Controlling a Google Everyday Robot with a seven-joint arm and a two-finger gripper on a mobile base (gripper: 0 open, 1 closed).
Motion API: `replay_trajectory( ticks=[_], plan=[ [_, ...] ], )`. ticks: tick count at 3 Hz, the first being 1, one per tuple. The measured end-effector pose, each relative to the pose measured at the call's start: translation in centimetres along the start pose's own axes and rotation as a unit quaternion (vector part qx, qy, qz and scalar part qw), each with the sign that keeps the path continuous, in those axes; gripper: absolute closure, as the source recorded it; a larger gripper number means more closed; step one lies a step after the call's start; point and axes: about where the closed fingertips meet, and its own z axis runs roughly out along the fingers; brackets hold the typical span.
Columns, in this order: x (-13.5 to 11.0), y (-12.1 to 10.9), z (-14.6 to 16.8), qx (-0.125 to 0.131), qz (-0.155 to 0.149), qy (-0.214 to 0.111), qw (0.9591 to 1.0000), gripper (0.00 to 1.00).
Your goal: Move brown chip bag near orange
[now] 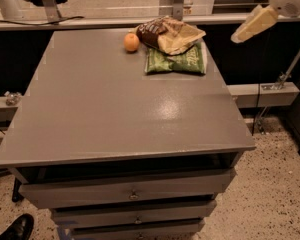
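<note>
Crinkly brown chip bag (pixel 172 34) beside round orange (pixel 131 42), matte grey table (pixel 115 114); pale wedge-shaped end effector (pixel 254 24) aloft right, closure indeterminable.

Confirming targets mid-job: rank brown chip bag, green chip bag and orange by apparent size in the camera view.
1. brown chip bag
2. green chip bag, partly under it, so unsure
3. orange, clearly smallest
Pincer: beyond table's far right edge.

The pincer (pixel 250 25) hangs beyond the desk's (pixel 115 114) far right corner, its arm cut off by the top and right edges. At the desk's far edge the brown chip bag (pixel 176 34) hides the top of a green chip bag (pixel 177 63). The bottom edge cuts off the desk's lowest drawer (pixel 135 231) and a black shoe (pixel 17 228).
</note>
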Motion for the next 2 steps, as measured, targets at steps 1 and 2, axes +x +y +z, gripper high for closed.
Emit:
replay_trajectory(
  ticks=[1, 2],
  plan=[
    [0.24, 0.97, -0.16, -0.019, -0.002, 0.001, 0.9998, 0.0],
    [0.24, 0.97, -0.15, -0.019, -0.002, 0.001, 0.9998, 0.0]
  ],
)
